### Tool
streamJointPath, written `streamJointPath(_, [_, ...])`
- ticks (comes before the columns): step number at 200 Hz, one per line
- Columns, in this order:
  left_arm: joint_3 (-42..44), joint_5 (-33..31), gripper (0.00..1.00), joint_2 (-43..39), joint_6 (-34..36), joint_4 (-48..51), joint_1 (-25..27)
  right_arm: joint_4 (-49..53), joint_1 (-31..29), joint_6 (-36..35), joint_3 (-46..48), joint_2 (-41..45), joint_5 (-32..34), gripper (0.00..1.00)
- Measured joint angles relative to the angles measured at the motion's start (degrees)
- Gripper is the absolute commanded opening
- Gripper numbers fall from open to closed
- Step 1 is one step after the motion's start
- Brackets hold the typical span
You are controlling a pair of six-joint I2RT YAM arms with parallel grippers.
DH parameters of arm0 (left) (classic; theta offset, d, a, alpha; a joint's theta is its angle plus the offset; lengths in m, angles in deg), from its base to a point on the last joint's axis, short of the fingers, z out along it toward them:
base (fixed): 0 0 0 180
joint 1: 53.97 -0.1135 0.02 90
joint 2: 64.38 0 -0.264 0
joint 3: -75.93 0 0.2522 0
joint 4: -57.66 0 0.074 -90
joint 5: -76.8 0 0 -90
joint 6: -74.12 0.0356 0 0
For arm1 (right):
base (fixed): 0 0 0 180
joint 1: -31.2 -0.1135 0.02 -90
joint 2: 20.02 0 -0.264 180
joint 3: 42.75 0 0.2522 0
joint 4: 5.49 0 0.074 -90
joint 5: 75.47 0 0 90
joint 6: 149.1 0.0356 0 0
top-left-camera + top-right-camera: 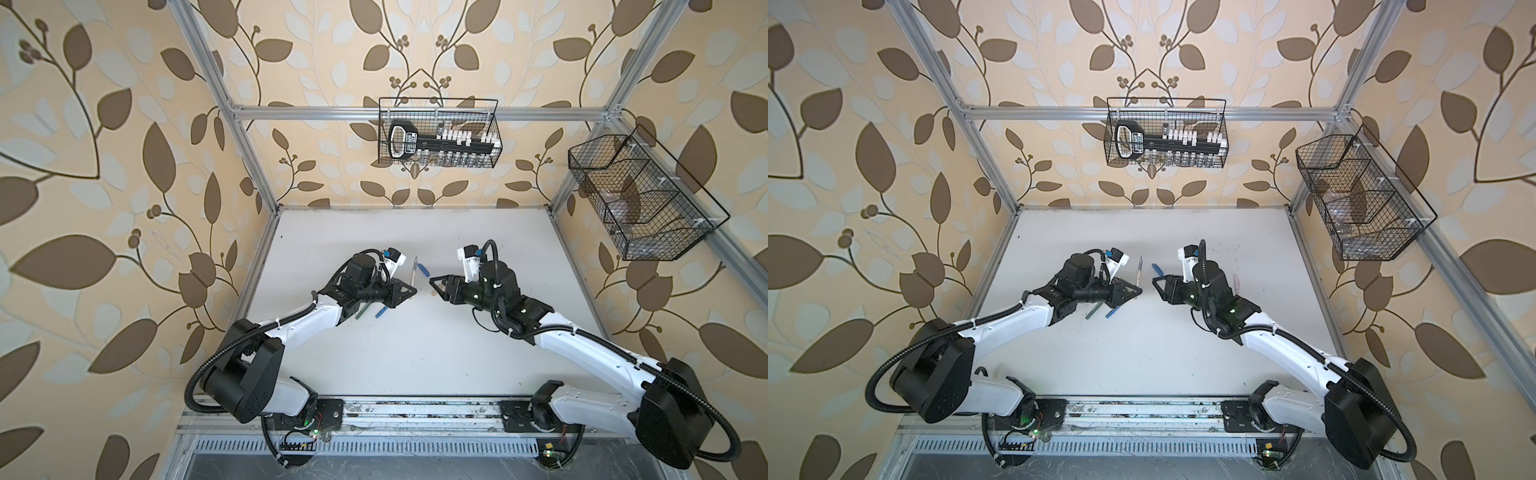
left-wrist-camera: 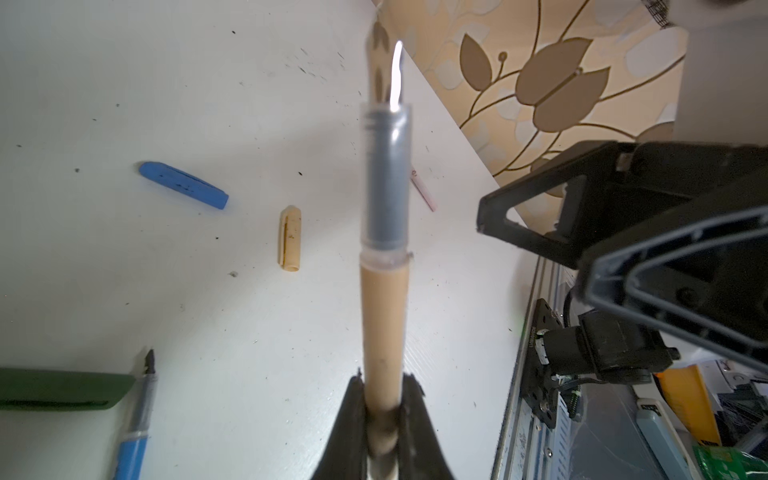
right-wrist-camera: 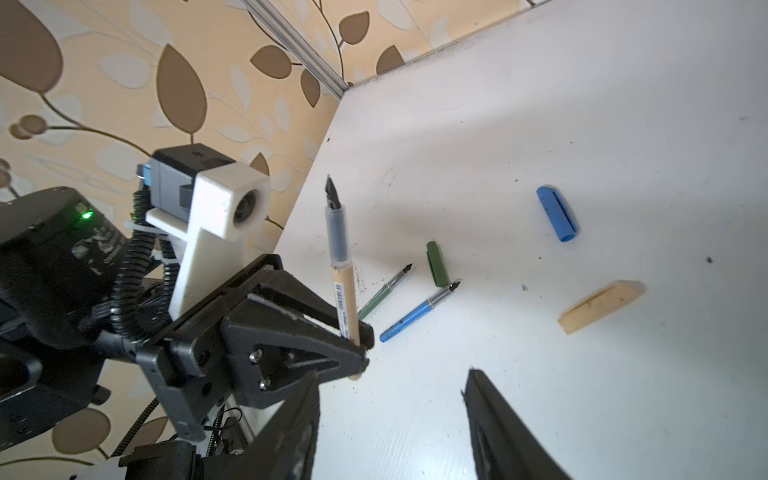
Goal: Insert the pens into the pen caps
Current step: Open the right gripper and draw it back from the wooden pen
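Note:
My left gripper (image 2: 383, 380) is shut on the lower barrel of the tan pen (image 2: 382, 316), which stands nib-up above the table (image 1: 415, 353). My right gripper (image 3: 392, 374) faces it, open and holding nothing. The tan cap (image 3: 600, 305) and the blue cap (image 3: 557, 214) lie on the table beyond it. The green pen (image 3: 384, 291), the blue pen (image 3: 415, 311) and the green cap (image 3: 436, 264) lie beneath the left gripper (image 1: 411, 291). A pale pink pen (image 1: 1236, 282) lies behind the right arm.
A wire basket (image 1: 440, 133) holding a black tool hangs on the back frame bar. Another wire basket (image 1: 644, 195) hangs on the right wall. Aluminium posts stand at the table's back corners, and a metal rail (image 1: 415, 409) carrying both arm bases runs along the front edge.

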Motion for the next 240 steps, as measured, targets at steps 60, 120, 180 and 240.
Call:
streamJointPath(60, [3.3,-8.9,0.12,-7.6,1.3,0.0,0.0,10.4,-0.2,-1.0,-0.4,2.4,7.6,0.59])
streamJointPath(120, [3.3,-10.3,0.12,-7.2,1.3,0.0,0.0,11.9,-1.4,-2.5,1.0,1.6,10.1,0.59])
streamJointPath(180, [3.3,-11.6,0.12,-7.1,1.4,0.0,0.0,11.7,-2.6,-3.8,-2.4,-1.2,12.9,0.61])
streamJointPath(240, [3.3,-12.3,0.12,-6.8,1.5,0.0,0.0,17.3,0.6,-3.3,-1.9,-4.5,15.0,0.63])
